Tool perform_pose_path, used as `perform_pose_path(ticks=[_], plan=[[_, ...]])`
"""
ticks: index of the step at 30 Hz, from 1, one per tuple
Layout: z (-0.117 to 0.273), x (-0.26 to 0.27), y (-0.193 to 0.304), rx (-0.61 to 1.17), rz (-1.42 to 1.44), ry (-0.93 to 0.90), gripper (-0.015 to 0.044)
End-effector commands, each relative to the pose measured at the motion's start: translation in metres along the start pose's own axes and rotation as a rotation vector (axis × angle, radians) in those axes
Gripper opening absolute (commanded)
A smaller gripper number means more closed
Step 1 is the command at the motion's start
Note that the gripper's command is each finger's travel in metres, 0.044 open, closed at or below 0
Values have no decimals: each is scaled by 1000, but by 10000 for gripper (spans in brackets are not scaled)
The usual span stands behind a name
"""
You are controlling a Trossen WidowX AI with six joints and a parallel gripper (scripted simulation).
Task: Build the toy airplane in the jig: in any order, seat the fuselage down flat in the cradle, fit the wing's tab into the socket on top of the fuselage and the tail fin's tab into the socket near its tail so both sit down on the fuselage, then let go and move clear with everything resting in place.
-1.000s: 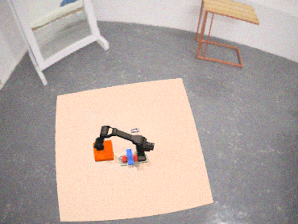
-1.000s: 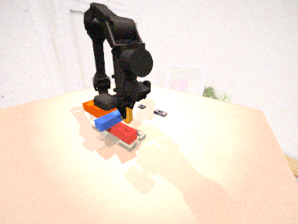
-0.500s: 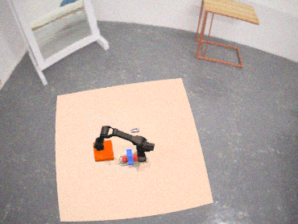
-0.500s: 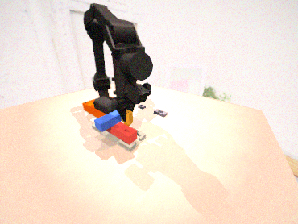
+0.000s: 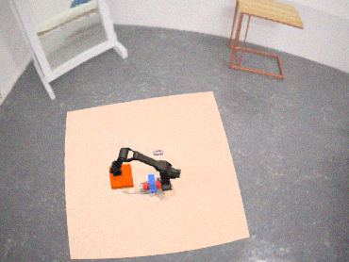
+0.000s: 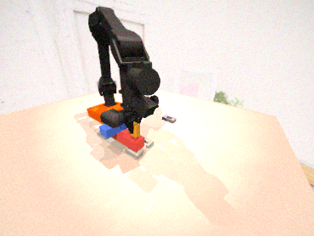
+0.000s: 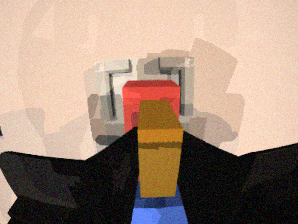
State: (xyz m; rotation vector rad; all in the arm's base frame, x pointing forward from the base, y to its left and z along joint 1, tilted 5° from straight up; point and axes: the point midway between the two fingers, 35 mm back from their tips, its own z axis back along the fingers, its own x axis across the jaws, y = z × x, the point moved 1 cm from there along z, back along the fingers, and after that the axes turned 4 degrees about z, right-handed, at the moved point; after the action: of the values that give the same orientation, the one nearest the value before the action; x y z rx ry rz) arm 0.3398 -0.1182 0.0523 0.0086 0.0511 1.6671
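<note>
The arm (image 5: pixel 150 160) (image 6: pixel 128 44) is black, with chunky, rounded joints.

Shows a red fuselage (image 5: pixel 146 186) (image 6: pixel 130 141) (image 7: pixel 151 90) under a blue wing (image 5: pixel 152 184) (image 6: pixel 111 130) (image 7: pixel 157 215) and an upright amber tail fin (image 6: pixel 136 130) (image 7: pixel 160 162).
Lies level along the pale grey jig (image 5: pixel 141 189) (image 6: pixel 137 154) (image 7: pixel 187 95), as a long, square-edged red block between low raised corners; carries the blue bar crosswise on top, flat, with both ends reaching past the red sides; bears the narrow, blocky amber piece above the end opposite the round red tip, gripped on both sides, in line with the fuselage, with tab and socket hidden from sight, so cannot tell whether fully seated.
</note>
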Motion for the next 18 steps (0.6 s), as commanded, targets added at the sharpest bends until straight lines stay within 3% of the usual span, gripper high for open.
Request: perform_pose_path(ticks=[1,10,18], plan=[[-10,0,2,11,4,2,65],[-10,0,2,11,4,2,65],[-8,0,1,7,0,-3,0]])
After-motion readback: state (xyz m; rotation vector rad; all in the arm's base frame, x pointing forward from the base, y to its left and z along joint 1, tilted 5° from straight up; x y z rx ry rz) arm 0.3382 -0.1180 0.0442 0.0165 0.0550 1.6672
